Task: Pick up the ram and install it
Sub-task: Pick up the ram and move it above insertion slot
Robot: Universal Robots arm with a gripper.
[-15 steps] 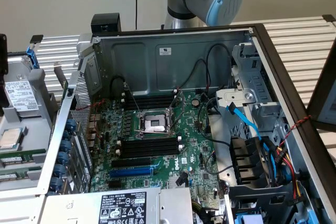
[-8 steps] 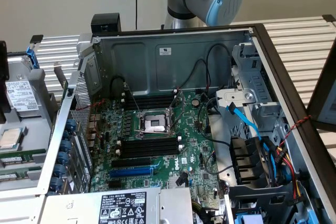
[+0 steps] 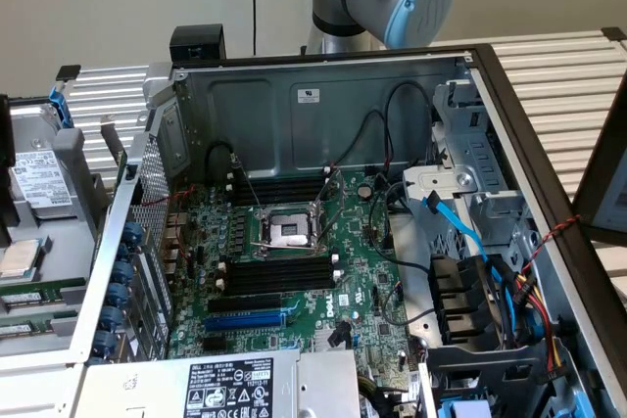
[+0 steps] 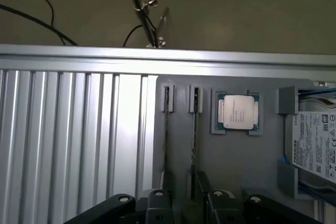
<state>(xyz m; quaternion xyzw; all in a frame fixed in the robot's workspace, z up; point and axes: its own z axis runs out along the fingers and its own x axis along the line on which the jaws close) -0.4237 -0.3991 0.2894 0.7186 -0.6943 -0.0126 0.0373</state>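
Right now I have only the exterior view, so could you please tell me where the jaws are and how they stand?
Observer: The wrist view shows the jaws standing open above the grey tray.
Operator: Thank you. Is the ram in that tray?
Observer: Yes, two ram sticks stand on edge in neighbouring slots.
Operator: Which one are the jaws lined up with?
Observer: The gap between the jaws appears to line up with the stick nearer the processor.
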